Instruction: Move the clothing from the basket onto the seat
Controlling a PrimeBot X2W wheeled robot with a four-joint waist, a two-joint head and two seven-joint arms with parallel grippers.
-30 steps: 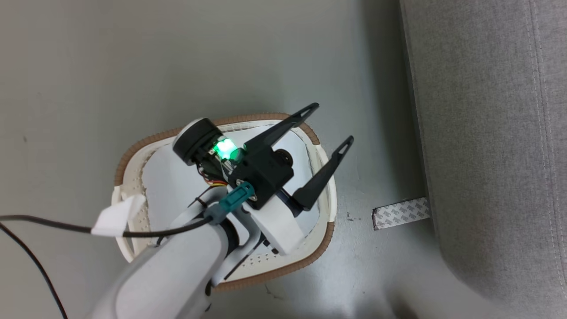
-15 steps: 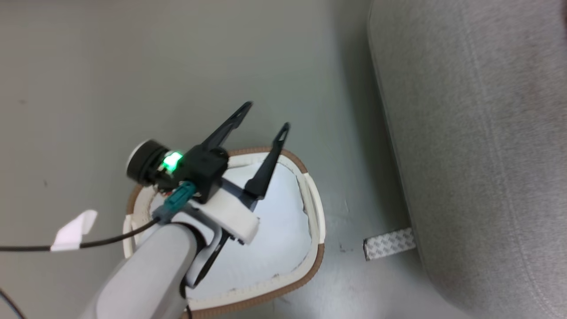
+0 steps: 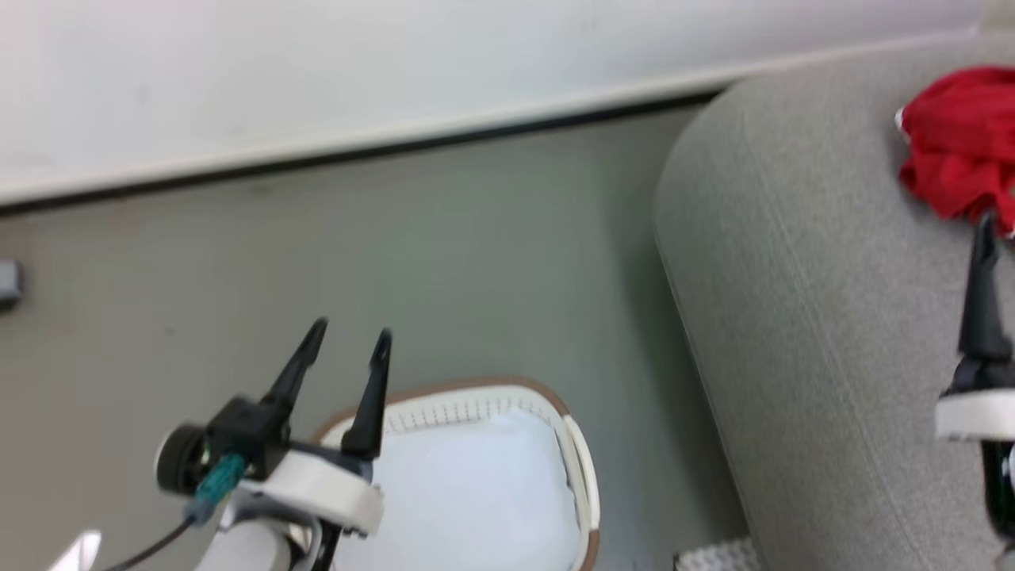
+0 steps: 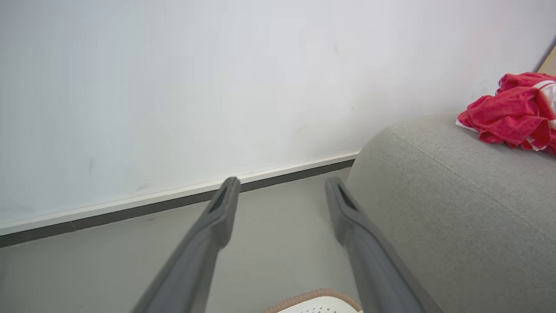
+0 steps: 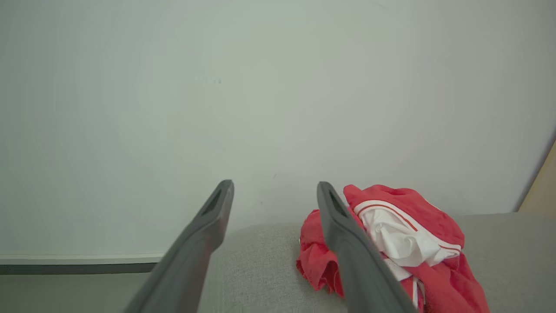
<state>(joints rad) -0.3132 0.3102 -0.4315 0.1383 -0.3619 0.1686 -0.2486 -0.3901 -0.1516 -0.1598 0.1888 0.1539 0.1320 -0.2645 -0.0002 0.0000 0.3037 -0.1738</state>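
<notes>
While both arms hang free, the clothing (image 3: 959, 143) lies bunched on top of the seat (image 3: 801, 317), at the seat's wall end. It's red with white trim showing, and nothing grips it.

Right gripper (image 5: 274, 186): over the seat, just short of the clothing, fingers aimed at the wall (image 3: 396, 63). Jaws are spread fully with nothing between them. In the right wrist view one finger overlaps the garment's edge, and I can't tell whether it touches.

Basket (image 3: 584, 476): on the floor (image 3: 476, 262) near the seat's rounded side, apart from it. Only a pale bluish-white cloth (image 3: 468, 500) shows inside.

Left gripper (image 3: 350, 330): off the seat, above the part of the basket farthest from the seat. Its jaws are parted and empty, tips toward the wall.
</notes>
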